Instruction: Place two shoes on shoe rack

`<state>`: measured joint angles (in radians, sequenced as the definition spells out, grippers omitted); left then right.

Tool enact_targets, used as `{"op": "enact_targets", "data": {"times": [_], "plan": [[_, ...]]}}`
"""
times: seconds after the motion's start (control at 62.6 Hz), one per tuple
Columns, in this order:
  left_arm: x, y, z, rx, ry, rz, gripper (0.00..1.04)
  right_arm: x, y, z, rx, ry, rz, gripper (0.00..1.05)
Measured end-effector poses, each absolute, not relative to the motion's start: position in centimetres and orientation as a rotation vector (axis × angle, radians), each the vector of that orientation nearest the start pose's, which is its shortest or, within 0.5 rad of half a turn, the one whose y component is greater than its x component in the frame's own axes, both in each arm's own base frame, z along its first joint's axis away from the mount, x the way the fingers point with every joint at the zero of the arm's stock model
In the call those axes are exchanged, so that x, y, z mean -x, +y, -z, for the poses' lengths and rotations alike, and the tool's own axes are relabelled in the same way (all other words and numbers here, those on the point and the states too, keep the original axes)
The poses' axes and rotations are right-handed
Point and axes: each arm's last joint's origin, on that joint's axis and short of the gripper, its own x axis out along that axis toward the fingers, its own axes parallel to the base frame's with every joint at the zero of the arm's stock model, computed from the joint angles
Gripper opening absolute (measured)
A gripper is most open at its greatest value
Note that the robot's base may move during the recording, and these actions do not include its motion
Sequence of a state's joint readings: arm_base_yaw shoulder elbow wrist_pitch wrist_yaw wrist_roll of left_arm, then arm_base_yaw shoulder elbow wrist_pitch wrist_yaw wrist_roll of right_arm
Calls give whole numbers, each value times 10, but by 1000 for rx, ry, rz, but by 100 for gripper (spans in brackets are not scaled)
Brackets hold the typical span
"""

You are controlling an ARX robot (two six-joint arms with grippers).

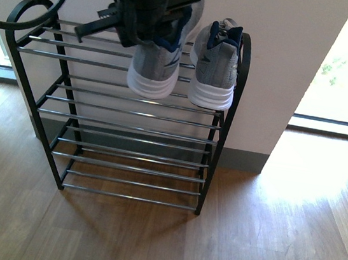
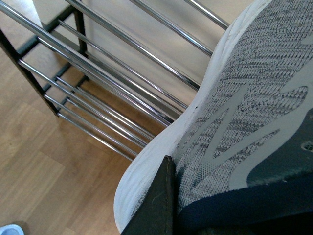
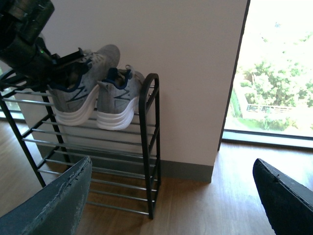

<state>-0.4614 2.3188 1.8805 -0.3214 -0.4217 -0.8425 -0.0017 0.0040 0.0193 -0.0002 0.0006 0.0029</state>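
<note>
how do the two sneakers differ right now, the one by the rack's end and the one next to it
The end sneaker stands free on the rack's top tier, untouched; the other sneaker is held by the left gripper. The end sneaker sits close against the rack's side frame; the held one is further toward the middle. The end sneaker looks level, while the held one looks tipped. Both are grey knit with white soles and navy lining.

The 2 shoes (image 1: 216,65) are grey knit with white soles, navy lining and a dark zigzag side mark. The shoe rack (image 1: 129,127) — black frame, silver bars — stands on brown wood-grain floor (image 1: 146,242).
</note>
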Motion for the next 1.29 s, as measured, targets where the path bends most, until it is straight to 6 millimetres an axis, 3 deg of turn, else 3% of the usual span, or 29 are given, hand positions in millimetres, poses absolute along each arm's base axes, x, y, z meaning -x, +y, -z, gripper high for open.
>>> {"op": "enact_targets", "data": {"times": [0.192, 0.431, 0.847, 1.294], "plan": [[-492, -228, -189, 540, 672, -233, 1, -97, 0, -170, -3, -15, 2, 96], [-505, -235, -190, 542, 677, -228, 1, -97, 0, -170, -3, -15, 2, 96], [-502, -235, -169, 513, 717, -236, 1, -97, 0, -170, -3, -15, 2, 96], [-503, -231, -165, 403, 720, -215, 1, -97, 0, -170, -3, -15, 2, 96]]}}
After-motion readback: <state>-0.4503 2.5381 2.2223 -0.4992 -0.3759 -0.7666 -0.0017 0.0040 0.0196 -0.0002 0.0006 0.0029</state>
